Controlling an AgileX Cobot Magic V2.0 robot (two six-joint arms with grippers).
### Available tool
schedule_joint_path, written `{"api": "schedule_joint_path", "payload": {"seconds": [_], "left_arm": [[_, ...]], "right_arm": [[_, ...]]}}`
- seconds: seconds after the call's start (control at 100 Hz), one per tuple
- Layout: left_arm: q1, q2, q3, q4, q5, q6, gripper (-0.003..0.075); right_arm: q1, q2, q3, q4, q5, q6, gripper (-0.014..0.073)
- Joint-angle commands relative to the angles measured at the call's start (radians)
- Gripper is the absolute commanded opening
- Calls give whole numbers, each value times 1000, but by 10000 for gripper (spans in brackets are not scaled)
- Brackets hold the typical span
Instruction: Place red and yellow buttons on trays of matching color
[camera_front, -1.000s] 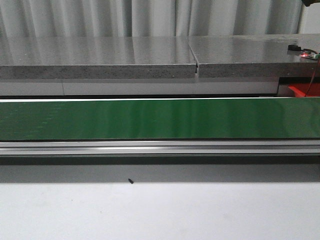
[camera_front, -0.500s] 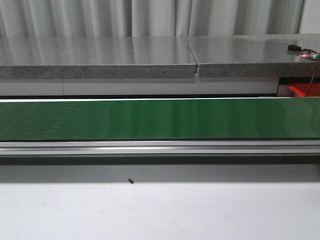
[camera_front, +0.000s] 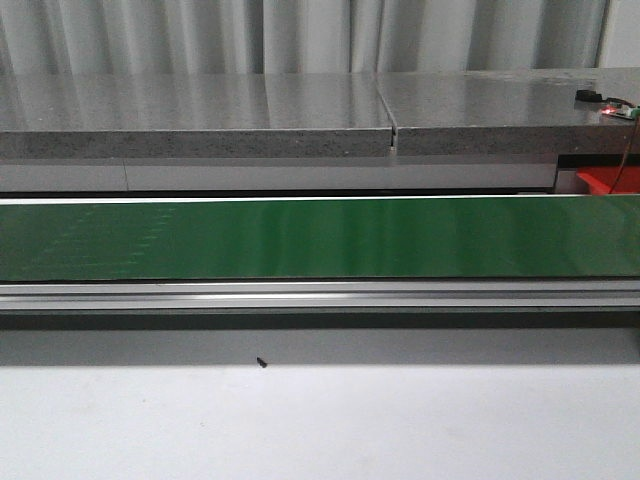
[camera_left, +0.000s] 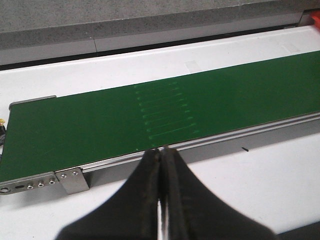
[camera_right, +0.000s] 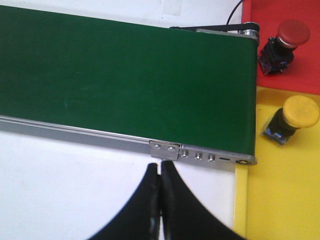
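1. Buttons are seen only in the right wrist view: a yellow button (camera_right: 292, 118) stands upright on the yellow tray (camera_right: 280, 200), and a red button (camera_right: 283, 44) stands likewise on the red tray (camera_right: 300, 75), each on the tray of its own colour.
2. The two trays are set touching each other, just past the end of the green belt (camera_right: 125, 80), the red one lying beyond the yellow one.
3. The right gripper (camera_right: 160, 175) is held over the white bench (camera_right: 75, 190), just short of the belt's metal end bracket (camera_right: 200, 155); its black fingers are pressed together with nothing between them.
4. The left gripper (camera_left: 161, 162) is likewise closed tight and empty, held above the bench near the silver rail (camera_left: 240, 134) at the belt's other end.
5. A small black speck (camera_front: 261, 362) is seen on the bench in the front view, just before the rail.
6. Beyond the rail, the belt is stretched across the whole width of the front view, and nothing is carried on it in any view.
7. Behind the belt, a grey stone shelf (camera_front: 200, 110) made of two slabs is raised above it; a corner of the red tray is visible under its right end.
8. A small device with a red light (camera_front: 612, 108) is set on the shelf's far right.
9. Grey curtains (camera_front: 300, 35) are hung at the very back.
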Motion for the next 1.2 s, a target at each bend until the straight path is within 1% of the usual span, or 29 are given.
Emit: {"api": "schedule_joint_path", "payload": {"seconds": [0.0, 0.24, 1.08, 1.19], "left_arm": [[-9, 8, -26, -19, -72, -10, -19], [-9, 8, -26, -19, -72, -10, -19], [-9, 8, -26, -19, -72, -10, -19], [-9, 8, -8, -31, -107, -10, -19]], "right_arm": [[2, -64, 10, 9, -48, 6, -67], [2, -126, 30, 11, -49, 6, -67], [2, -123, 30, 16, -49, 6, -67], [2, -123, 30, 16, -49, 6, -67]]}}
